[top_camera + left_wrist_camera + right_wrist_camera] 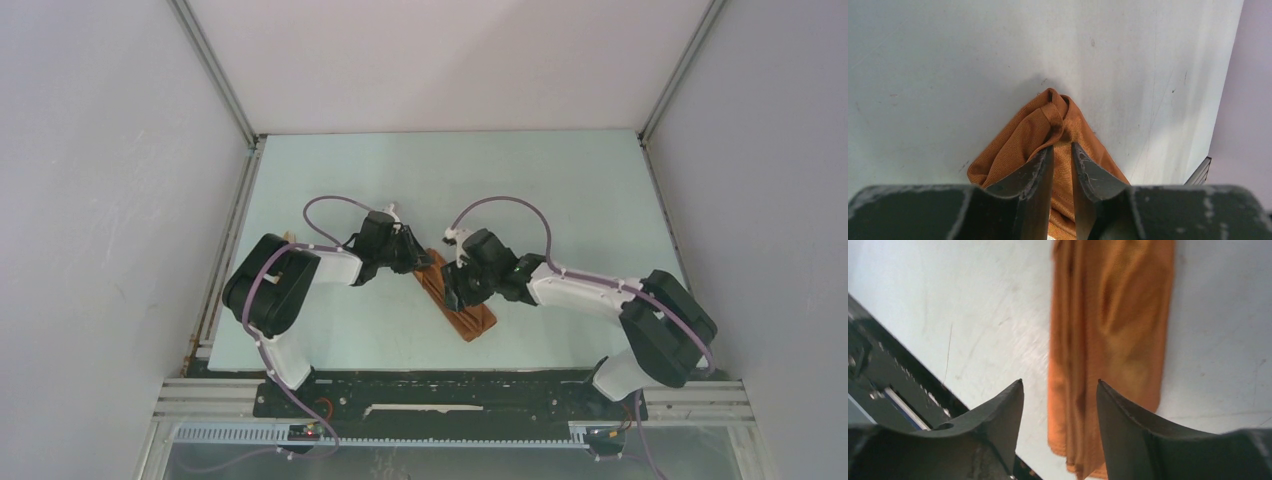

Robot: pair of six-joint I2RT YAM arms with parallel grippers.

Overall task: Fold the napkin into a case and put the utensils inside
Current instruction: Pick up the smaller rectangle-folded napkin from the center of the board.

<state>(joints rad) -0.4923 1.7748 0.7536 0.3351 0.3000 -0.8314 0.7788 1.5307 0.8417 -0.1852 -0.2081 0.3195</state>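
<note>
Rust-orange cloth case (pixel 470 314): narrow folded strip, lay slantwise on the table (pixel 560 190) between both arms. Left hand (pixel 1062 146): narrow, tips at the bunched far end, probably steadying the fold; grip uncertain. Right hand (pixel 1060 382): wide, empty, above the near end.

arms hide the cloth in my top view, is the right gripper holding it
observer: no. In the right wrist view the right gripper stands open above the folded napkin, nothing held.
operator: and the left
observer: the left gripper shows a narrow gap with cloth in it; a pinch cannot be told.
operator: that end tidy
observer: no, it is bunched into a small fold just past that gripper.
</note>
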